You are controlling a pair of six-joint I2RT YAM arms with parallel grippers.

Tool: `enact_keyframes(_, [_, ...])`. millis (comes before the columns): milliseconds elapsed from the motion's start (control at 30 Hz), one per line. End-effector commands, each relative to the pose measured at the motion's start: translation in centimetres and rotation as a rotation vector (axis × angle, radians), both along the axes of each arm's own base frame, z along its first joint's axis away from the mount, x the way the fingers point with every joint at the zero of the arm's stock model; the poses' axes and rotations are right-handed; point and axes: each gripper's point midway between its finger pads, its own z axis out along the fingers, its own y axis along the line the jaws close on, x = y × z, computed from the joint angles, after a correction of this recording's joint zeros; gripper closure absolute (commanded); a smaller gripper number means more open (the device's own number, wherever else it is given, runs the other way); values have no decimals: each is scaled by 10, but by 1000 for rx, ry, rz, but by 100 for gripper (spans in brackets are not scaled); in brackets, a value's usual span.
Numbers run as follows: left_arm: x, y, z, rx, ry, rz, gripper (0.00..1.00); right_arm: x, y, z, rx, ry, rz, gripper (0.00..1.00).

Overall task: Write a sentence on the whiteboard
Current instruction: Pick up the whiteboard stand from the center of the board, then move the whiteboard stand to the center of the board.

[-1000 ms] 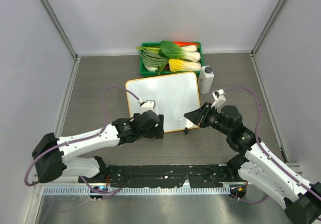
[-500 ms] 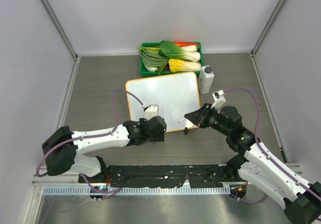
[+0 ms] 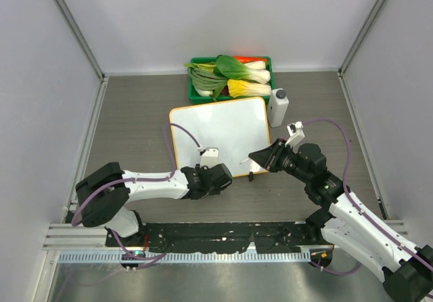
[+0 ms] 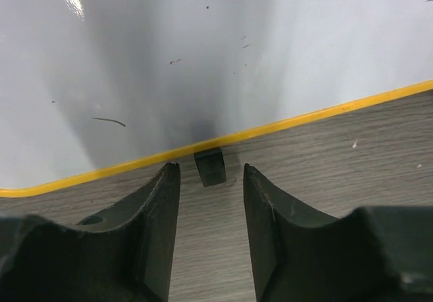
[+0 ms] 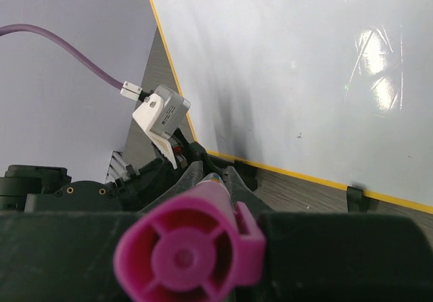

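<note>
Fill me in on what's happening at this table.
The right tool holds a pink marker, poised over the near right part of the whiteboard. The left tool sits open at the board's near edge, jaws either side of a small dark clip. The board shows only faint specks, no sentence yet.

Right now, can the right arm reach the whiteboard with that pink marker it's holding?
Probably yes. The right gripper holds the marker right at the near right edge of the whiteboard, and nothing lies between them; the left gripper sits further left along that edge.

Green vegetable tray [image 3: 197, 61], white bottle [image 3: 277, 107]
</note>
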Motion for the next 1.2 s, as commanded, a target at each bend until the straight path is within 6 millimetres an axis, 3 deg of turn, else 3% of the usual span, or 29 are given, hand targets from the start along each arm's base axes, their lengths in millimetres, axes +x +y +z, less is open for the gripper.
enact_keyframes(0, [10,3,-5,14,-64,35,59,4,0,15,38,-48,-8,99])
enact_keyframes(333, [6,11,-13,33,-61,46,100,3,-1,18,43,-57,-8,99])
enact_keyframes(567, [-4,5,-3,20,-71,36,100,5,-3,23,32,-71,-20,99])
enact_keyframes(800, [-18,3,2,37,-65,47,100,11,-4,40,43,-103,-36,99])
enact_keyframes(1167, [-67,-21,6,-14,-38,5,100,22,-4,46,20,-118,-61,99])
